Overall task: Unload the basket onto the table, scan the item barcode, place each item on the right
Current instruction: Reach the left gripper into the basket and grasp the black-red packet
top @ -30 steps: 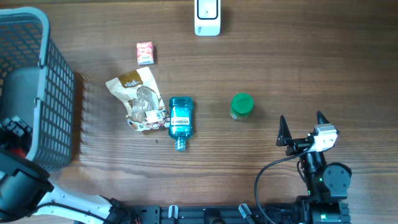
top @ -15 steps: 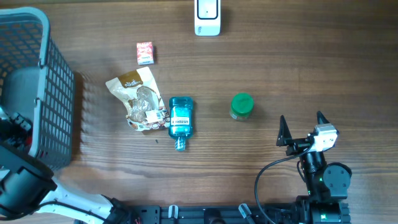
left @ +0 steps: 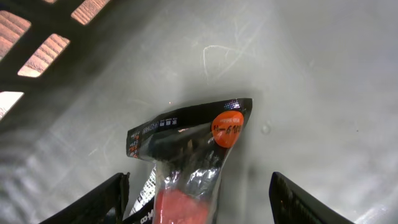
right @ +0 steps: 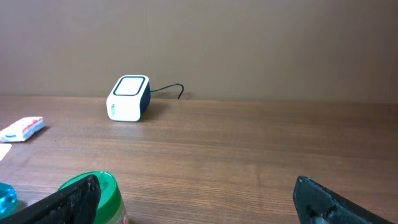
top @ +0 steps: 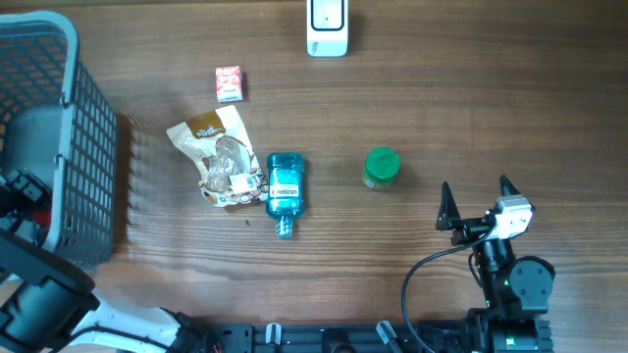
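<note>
A clear plastic packet (left: 186, 155) with a black top, a round orange sticker and red contents lies on the grey floor of the basket (top: 93, 147). My left gripper (left: 199, 190) is down inside the basket, open, one finger on each side of the packet's lower end; the left finger is close to it and there is a gap on the right. The white barcode scanner (top: 327, 27) stands at the table's far edge, and the right wrist view shows that scanner (right: 129, 98) too. My right gripper (top: 479, 201) rests open and empty near the front right.
On the table lie a small red-and-white box (top: 229, 83), a crumpled snack bag (top: 218, 155), a blue bottle (top: 285, 186) and a green-lidded jar (top: 381, 167). The jar (right: 93, 196) sits just by my right gripper's left finger. The basket's lattice walls surround my left gripper.
My left arm has shifted slightly at the basket. The right arm and the items on the table have not moved.
</note>
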You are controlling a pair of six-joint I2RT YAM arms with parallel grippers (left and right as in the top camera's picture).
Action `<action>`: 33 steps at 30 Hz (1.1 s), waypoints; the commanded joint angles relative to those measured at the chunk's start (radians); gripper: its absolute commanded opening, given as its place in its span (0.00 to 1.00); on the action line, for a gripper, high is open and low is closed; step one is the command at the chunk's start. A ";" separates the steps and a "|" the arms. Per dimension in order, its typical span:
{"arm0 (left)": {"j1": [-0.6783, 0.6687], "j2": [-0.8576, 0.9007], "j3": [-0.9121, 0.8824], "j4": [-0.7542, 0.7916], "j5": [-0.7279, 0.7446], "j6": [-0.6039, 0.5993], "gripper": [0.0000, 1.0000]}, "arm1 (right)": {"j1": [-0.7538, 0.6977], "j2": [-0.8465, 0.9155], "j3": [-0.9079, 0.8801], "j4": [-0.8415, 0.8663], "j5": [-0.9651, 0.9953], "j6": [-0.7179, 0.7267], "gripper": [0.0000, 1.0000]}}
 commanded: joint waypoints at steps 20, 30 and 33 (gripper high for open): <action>-0.005 0.035 -0.116 0.093 0.148 -0.063 0.28 | 0.001 -0.005 0.009 0.005 0.006 -0.012 1.00; -0.005 -0.108 -0.096 0.130 0.407 -0.168 0.10 | 0.001 -0.005 0.009 0.005 0.006 -0.011 1.00; -0.005 -0.118 -0.096 0.134 0.406 -0.168 0.04 | 0.001 -0.005 0.009 0.005 0.006 -0.012 1.00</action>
